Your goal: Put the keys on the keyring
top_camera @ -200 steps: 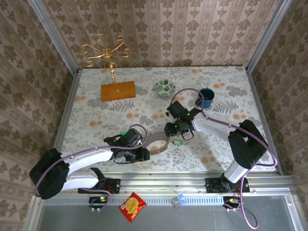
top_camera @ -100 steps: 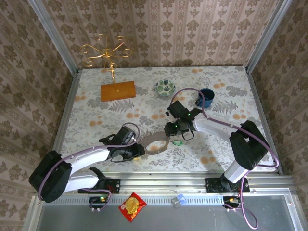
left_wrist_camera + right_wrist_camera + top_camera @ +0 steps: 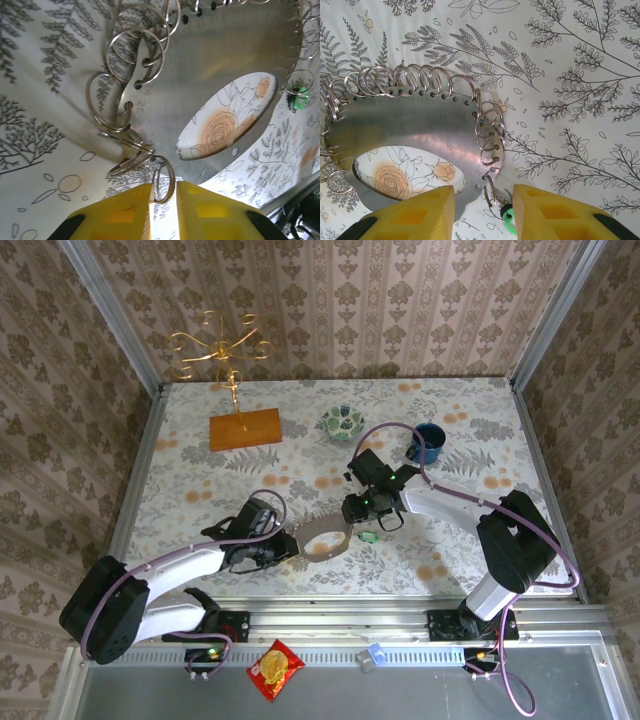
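The keyring is a flat grey metal hoop lying mid-table, its edge strung with many small split rings. My left gripper is at its left end, the yellow fingers closing on one small split ring. My right gripper hovers open over the hoop's right end. A green-headed key hangs on a ring between its fingers, touched by neither. That key lies just right of the hoop, and it also sits at the far right in the left wrist view.
A gold wire stand on an orange board is at the back left. A green bowl and a blue mug stand behind the right arm. A red-and-yellow snack packet lies on the front rail.
My left gripper has shifted slightly back along the hoop's end and its fingers have closed in around a small ring. The right arm has stayed put.
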Controlling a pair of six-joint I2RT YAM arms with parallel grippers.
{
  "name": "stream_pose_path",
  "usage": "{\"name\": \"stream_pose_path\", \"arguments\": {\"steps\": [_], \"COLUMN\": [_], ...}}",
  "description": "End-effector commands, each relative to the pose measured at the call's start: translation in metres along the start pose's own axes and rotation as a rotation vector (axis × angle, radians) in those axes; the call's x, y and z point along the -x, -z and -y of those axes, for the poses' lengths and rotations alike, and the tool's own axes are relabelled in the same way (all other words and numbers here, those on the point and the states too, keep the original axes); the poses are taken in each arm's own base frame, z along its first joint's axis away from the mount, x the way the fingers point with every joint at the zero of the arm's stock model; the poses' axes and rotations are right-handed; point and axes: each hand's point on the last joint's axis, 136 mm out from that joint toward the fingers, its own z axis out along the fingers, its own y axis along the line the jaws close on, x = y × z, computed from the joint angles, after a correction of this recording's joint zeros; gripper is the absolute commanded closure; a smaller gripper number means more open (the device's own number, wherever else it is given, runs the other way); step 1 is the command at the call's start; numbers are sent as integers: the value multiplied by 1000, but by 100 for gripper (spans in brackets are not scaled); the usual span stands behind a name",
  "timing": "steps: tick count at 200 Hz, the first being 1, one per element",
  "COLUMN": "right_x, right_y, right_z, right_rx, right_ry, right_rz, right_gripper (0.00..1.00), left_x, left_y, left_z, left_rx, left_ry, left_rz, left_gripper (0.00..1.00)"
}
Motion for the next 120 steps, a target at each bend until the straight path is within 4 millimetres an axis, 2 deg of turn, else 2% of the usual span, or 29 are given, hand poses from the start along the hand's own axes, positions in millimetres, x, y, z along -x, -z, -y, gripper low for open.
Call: {"name": "stream_pose_path", "arguments": {"steps": [1, 76, 120], "right_x": [-5, -10, -13], "right_y": [8, 10, 10], "right_z": [-2, -3, -8], "right_rx": [6, 10, 20], "right_ry": [17, 19, 34], "right_rz": [5, 0, -7], "right_gripper": [64, 64, 64], "left_x": [-2, -13, -25], "left_y": [-4, -11, -23], "left_z": [2, 8, 20], "left_rx": [-23, -50, -92], "left_ry": [-7, -20, -37], "left_rz": [-19, -73, -139], "left_gripper": [85, 98, 99]}}
